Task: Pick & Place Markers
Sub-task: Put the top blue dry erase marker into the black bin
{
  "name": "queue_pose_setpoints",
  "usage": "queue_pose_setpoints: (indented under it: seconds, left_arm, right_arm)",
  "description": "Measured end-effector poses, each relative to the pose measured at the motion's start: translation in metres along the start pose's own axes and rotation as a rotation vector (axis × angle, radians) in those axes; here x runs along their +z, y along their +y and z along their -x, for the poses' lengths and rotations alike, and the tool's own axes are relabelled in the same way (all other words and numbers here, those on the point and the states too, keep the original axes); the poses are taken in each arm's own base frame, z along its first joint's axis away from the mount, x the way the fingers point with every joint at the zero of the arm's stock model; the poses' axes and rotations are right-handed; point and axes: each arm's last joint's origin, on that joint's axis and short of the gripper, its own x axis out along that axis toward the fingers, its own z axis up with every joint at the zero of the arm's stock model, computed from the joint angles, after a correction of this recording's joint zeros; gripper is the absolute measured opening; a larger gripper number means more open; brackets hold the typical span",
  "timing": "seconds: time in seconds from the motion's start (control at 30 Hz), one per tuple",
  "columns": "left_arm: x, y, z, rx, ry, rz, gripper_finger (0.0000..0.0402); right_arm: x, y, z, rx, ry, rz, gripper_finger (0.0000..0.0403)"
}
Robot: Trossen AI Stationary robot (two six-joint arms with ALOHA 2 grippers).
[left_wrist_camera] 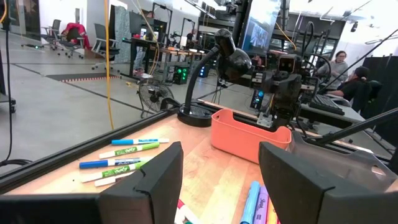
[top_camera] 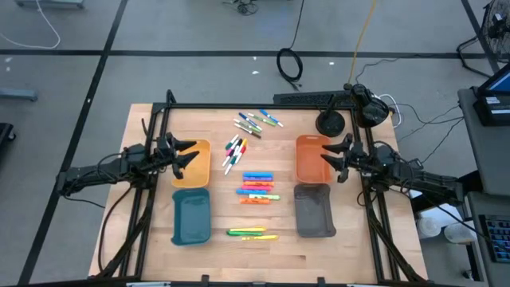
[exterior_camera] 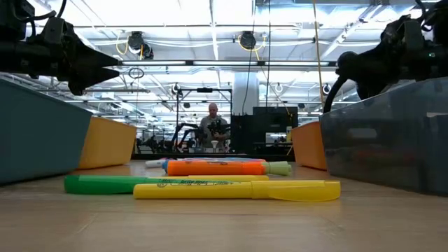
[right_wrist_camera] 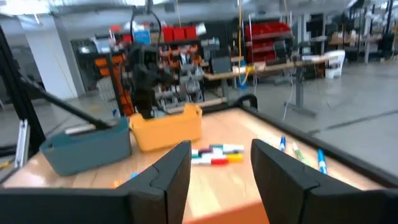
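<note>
Grey concrete floor (top_camera: 199,32) with dark seam lines around the light wooden table (top_camera: 255,251). Coiled black cable (top_camera: 289,64) lying far off. Bright white ceiling strip lights (exterior_camera: 210,28) overhead. Seated person (exterior_camera: 213,126) at a distant workstation. Red storage bins (right_wrist_camera: 267,28) on far shelving.

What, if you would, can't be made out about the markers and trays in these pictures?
- Teal tray, low view: its near wall hides the inside.
- Grey tray, low view: cut off by the picture's edge; contents unclear through the wall.
- Thin markers, high view: too small to count or read.
- Highlighters, left wrist view: mostly hidden behind the left pincer.
- Orange tray, right wrist view: mostly hidden behind the right pincer.
</note>
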Motion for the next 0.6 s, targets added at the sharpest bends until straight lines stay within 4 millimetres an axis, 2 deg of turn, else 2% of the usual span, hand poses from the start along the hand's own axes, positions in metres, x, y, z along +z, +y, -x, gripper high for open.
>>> queue_pose_setpoints:
  seconds: [0.27,0.43,0.6]
  left_arm:
    - [0.000,0.000,0.000,0.000,0.000,0.000,0.0214]
    - [0.000,0.000,0.000,0.000,0.000,0.000,0.0214]
    - [0.000,0.000,0.000,0.000,0.000,0.000,0.0214]
  right_arm:
    - [0.018,0.003,0.002,0.029,-0.189,-0.001,0.0155]
    - [0.020,0.003,0.002,0.042,-0.205,-0.101,0.0155]
    - [0.020,0.003,0.002,0.025,-0.210,-0.068,0.0155]
